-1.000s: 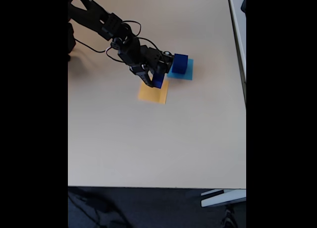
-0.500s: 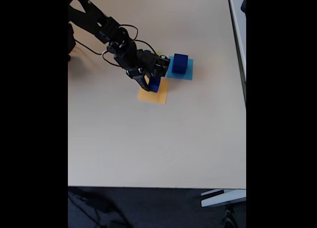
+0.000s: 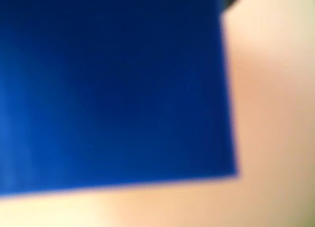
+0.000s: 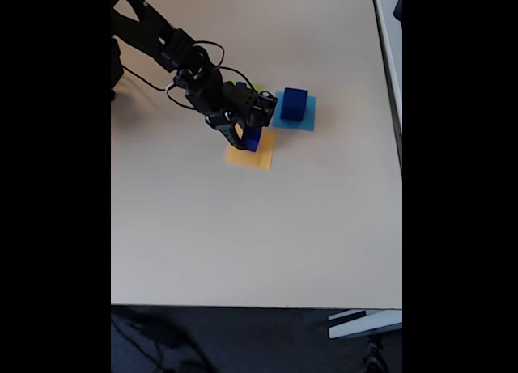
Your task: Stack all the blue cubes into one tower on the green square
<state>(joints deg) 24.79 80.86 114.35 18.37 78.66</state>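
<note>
in the wrist view a blurred blue cube (image 3: 113, 89) looms right against the lens over the pale table (image 3: 275, 113). in the fixed view the gripper (image 4: 245, 137) clasps that small cube (image 4: 252, 137) over the orange-yellow square (image 4: 251, 155), while a bigger blue cube (image 4: 294, 103) sits on the cyan square (image 4: 306, 119) just beside it.
</note>
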